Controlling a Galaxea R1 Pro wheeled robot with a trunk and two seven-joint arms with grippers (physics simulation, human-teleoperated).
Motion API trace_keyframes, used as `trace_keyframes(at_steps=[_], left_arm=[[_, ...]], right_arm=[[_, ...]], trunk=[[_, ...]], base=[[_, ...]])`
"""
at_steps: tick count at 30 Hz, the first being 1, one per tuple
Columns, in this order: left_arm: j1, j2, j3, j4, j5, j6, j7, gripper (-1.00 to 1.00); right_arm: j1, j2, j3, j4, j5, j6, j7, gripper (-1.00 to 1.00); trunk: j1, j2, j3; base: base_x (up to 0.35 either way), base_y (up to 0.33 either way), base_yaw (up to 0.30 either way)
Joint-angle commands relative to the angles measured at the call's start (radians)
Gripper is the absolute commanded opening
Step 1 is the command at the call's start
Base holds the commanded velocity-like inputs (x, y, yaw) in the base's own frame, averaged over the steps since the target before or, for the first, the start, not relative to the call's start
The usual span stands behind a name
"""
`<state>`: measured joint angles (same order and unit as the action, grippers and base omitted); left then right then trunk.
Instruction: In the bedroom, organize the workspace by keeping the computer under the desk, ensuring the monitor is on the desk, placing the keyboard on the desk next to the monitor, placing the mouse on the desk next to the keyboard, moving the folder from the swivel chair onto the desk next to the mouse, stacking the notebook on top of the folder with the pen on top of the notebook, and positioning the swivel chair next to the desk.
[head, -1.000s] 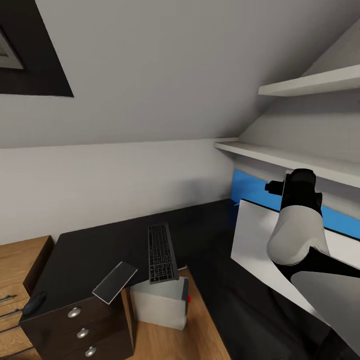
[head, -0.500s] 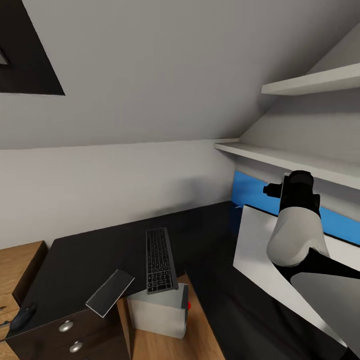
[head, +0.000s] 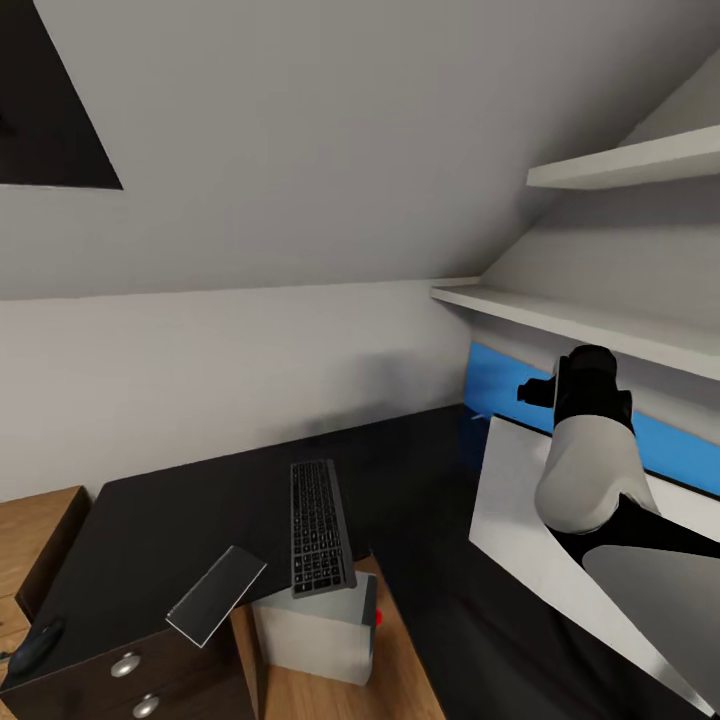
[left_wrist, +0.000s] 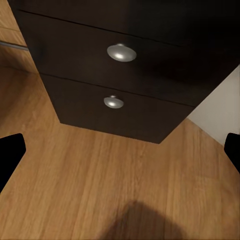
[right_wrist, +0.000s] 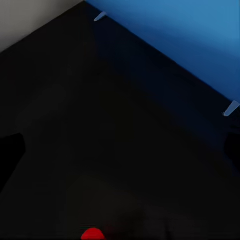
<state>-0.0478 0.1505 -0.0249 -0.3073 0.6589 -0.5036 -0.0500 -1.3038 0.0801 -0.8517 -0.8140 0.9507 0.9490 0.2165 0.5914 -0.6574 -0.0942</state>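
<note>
Looks like the monitor (head: 520, 520) step: it's leaning on the tabletop (head: 180, 520) right of the keyboard (head: 318, 525), right arm (head: 590, 450) up against it, jaw state unclear, left jaws wide apart by the drawers (left_wrist: 120, 75), so next it needs standing upright.

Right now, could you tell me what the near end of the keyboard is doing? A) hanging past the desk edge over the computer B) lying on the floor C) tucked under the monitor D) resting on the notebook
A: the keyboard overhangs the desk edge, above the computer.
</note>
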Motion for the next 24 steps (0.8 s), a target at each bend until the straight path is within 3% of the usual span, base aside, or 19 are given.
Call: trace_keyframes(at_steps=[1, 9, 20, 24], left_arm=[[-0.001, 0.001, -0.003, 0.001, 0.01, -0.003, -0.005, 1.0], [0.0, 0.001, -0.002, 0.001, 0.01, -0.003, -0.005, 1.0], [0.0, 0.001, 0.0, 0.001, 0.011, -0.003, -0.004, 1.0], [-0.001, 0.001, 0.0, 0.001, 0.011, -0.003, -0.003, 1.0]], right_arm=[[-0.002, 0.001, -0.004, 0.0, 0.01, 0.009, 0.009, 1.0], [-0.002, 0.001, -0.005, 0.003, 0.01, 0.06, 0.008, 1.0], [-0.002, 0.0, -0.009, 0.005, 0.012, 0.076, -0.016, 1.0], [-0.002, 0.002, -0.034, 0.014, 0.014, 0.081, -0.053, 1.0]], trunk=[[0.0, -0.002, -0.002], [0.0, -0.002, -0.002], [0.0, -0.002, -0.002], [0.0, -0.002, -0.002]], base=[[0.016, 0.0, 0.0], [0.007, 0.0, 0.0], [0.0, 0.0, 0.0], [0.0, 0.0, 0.0]])
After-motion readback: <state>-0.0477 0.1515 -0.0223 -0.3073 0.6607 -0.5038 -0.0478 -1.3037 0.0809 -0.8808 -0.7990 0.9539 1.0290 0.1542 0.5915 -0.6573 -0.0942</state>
